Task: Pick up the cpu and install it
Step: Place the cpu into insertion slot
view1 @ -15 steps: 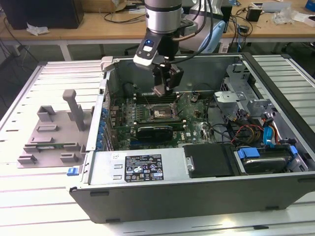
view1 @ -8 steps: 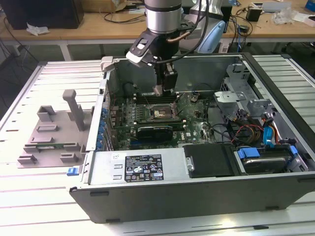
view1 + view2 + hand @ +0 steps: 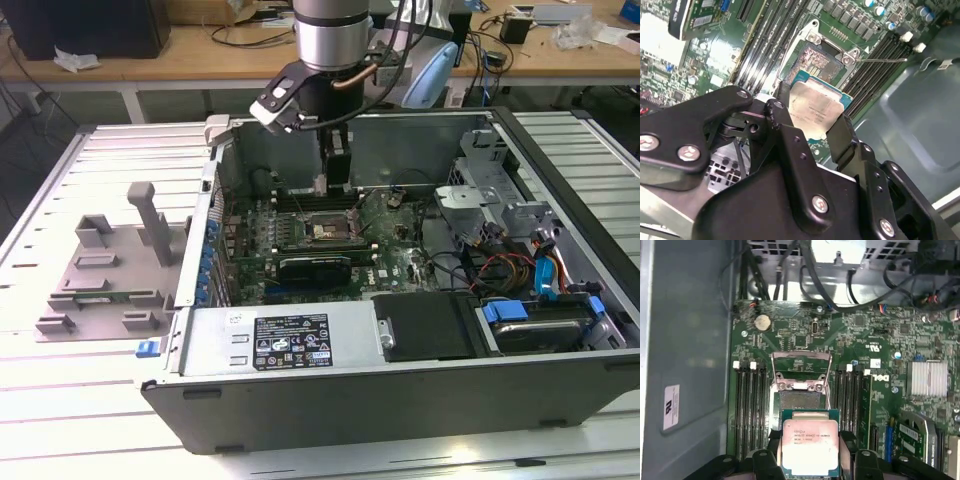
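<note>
The cpu [image 3: 810, 447], a flat square chip with a dull silver top on a green board, sits between my gripper's [image 3: 810, 452] two black fingers [image 3: 774, 446]; the gripper is shut on its edges. In the second wrist view the cpu [image 3: 815, 111] hangs a little above the motherboard, just short of the open socket [image 3: 815, 62]. The socket [image 3: 802, 401] lies bare, its metal load plate [image 3: 801, 370] swung up. In the exterior view my gripper [image 3: 335, 185] reaches down inside the open computer case [image 3: 400, 400], just above the socket [image 3: 322, 232].
Memory slots [image 3: 751, 405] flank the socket on both sides. A black card with a heatsink [image 3: 315, 268] lies just in front of the socket. Cables and a drive cage [image 3: 520, 260] fill the case's right. A grey plastic tray [image 3: 110, 270] sits on the table at the exterior view's left.
</note>
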Controlling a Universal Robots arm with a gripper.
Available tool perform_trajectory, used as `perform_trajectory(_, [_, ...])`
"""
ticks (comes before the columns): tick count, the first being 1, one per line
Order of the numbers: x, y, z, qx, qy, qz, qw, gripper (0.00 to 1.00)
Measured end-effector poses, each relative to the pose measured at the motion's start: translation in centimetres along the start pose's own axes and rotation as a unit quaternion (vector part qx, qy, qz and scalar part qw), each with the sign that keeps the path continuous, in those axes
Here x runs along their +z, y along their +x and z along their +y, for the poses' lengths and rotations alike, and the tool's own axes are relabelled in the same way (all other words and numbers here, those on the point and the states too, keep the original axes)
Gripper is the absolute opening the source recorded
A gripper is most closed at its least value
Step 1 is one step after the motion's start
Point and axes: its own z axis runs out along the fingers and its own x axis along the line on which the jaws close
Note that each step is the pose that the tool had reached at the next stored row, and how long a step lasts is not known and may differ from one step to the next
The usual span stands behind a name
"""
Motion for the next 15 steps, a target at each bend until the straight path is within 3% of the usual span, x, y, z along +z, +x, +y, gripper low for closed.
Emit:
perform_trajectory(5, [0.79,-0.01,-0.03,-0.002,0.0,0.0,1.0,0.54])
perform_trajectory(10, [1.92,-0.01,-0.06,-0.035,0.0002,0.0011,0.9994,0.54])
perform_trajectory(15, [3.08,-0.02,-0.1,-0.037,0.0003,0.0011,0.9993,0.54])
